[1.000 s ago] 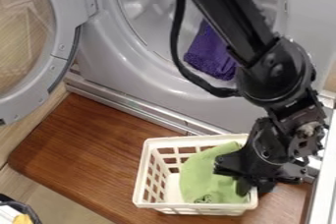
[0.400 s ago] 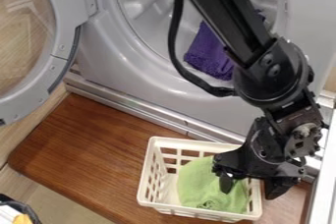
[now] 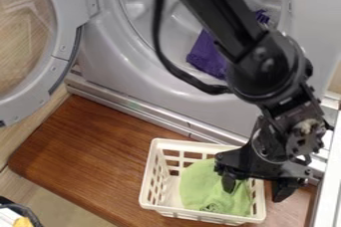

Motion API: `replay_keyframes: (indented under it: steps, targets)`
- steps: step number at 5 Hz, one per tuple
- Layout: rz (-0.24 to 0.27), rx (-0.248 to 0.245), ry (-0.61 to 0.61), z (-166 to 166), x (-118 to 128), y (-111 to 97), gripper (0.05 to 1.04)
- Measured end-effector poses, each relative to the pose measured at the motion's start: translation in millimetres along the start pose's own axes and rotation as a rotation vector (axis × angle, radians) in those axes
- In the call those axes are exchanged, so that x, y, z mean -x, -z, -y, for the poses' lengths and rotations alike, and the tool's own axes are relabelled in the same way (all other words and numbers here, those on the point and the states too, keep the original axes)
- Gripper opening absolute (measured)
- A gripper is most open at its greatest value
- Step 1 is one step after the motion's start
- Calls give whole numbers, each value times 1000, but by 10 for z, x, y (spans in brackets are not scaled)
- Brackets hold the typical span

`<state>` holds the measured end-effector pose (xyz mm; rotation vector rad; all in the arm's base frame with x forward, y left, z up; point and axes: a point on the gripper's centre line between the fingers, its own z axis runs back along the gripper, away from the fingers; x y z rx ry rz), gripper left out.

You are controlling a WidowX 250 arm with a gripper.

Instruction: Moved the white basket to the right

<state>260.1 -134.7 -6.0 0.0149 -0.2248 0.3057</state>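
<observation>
Spreading its two fingers wide, a black gripper (image 3: 253, 195) hangs over one side wall of a white basket (image 3: 200, 213), one finger above the inside and the other beyond the outer side, with nothing held between them. The basket sits upright on a brown wooden board (image 3: 86, 146), directly below the gripper and extending to its left in the view. A green cloth (image 3: 200, 186) lies inside the basket, just beside and below the inner finger. Behind the gripper stands a gray washing machine (image 3: 106, 66), a purple cloth (image 3: 208, 59) in its opening. The machine's round door (image 3: 62, 49) hangs open, well apart from the gripper, at the view's upper left.
</observation>
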Motion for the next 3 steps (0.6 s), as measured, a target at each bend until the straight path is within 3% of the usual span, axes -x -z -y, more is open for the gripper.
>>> replay_keyframes:
  steps: [1, 2, 3]
  targets:
    - [37, 64, -22, -88, -81, -247, 999]
    - [100, 125, -16, -162, -178, -637, 999]
    - [134, 130, 20, -224, -209, -871, 999]
